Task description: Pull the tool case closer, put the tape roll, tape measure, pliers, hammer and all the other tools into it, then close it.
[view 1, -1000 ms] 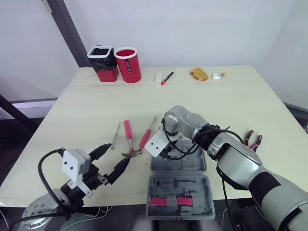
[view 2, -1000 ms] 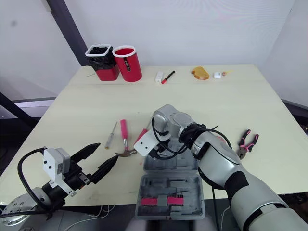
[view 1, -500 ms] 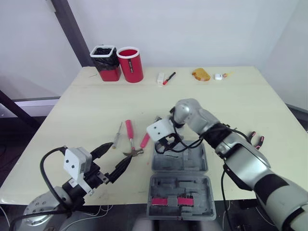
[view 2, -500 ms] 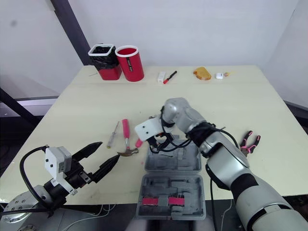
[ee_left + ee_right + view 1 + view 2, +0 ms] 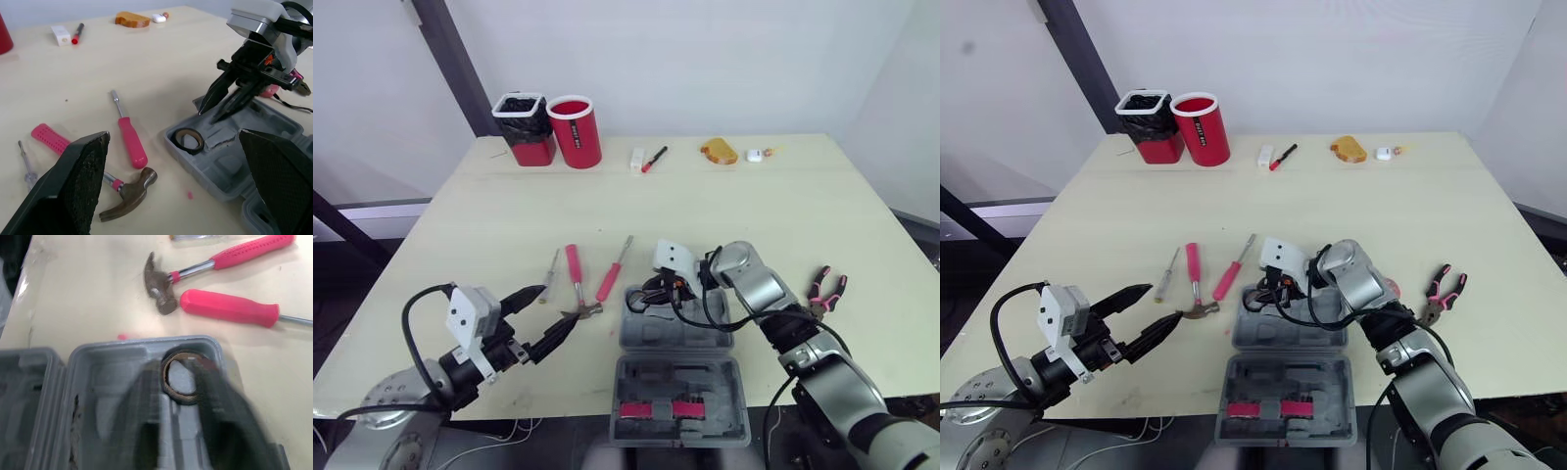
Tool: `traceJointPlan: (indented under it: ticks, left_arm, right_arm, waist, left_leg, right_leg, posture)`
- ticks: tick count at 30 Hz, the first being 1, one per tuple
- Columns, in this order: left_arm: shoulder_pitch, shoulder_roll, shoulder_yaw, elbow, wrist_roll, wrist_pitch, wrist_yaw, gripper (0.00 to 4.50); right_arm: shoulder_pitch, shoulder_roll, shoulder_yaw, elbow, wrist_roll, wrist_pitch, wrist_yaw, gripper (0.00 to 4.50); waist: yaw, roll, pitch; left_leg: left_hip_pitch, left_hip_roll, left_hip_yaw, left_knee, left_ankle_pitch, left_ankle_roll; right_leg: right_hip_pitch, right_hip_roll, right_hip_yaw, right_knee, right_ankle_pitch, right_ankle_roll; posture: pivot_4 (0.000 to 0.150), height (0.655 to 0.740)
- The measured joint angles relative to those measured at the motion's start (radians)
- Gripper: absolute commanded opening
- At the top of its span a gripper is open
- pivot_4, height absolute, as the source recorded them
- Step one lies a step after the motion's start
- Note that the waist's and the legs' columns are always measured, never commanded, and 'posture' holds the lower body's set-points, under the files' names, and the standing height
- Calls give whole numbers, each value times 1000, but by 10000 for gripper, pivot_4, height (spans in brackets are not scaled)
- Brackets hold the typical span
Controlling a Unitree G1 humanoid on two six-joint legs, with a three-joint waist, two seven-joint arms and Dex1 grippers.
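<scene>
Tool case (image 5: 722, 338) sits open at the near edge of the surface (image 5: 489, 225). Right claw (image 5: 644, 298) hovers over its far-left pocket. Left claw (image 5: 560, 304) gapes wide and empty beside the hammer (image 5: 574, 277).

Left wrist: tape roll (image 5: 190, 140) lies flat in that pocket. The right claw's fingers are slightly parted above it, gripping nothing.

Right wrist: roll sits free between the fingers.

So the roll's in. Hammer, screwdrivers (image 5: 612, 276) and pliers (image 5: 827, 286) are still out on the surface.
</scene>
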State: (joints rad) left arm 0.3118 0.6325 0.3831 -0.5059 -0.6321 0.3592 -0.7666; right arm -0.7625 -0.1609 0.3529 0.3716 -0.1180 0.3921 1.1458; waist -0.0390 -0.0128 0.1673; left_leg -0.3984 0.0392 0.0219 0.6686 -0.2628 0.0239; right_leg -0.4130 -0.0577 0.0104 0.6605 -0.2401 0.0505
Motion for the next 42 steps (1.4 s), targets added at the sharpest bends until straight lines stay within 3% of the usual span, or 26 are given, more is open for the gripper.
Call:
traceJointPlan:
  ticks: [18, 42]
  left_arm:
    - [-37, 7, -3, 68, 1, 3, -77, 45000]
    - [-31, 7, -4, 87, 4, 2, -103, 45000]
  right_arm:
    - [40, 82, -2, 162, 42, -135, -200, 8519]
    - [38, 123, 2, 287, 43, -245, -269, 8519]
  waist:
    - [-2, 0, 0]
    - [-3, 0, 0]
  left_leg:
    - [0, 0, 0, 0, 0, 0]
    - [1, 0, 0, 0, 0, 0]
  right_leg:
    - [0, 0, 0, 0, 0, 0]
    - [0, 0, 1, 0, 0, 0]
  posture:
    - [1500, 7371]
    - [1500, 7371]
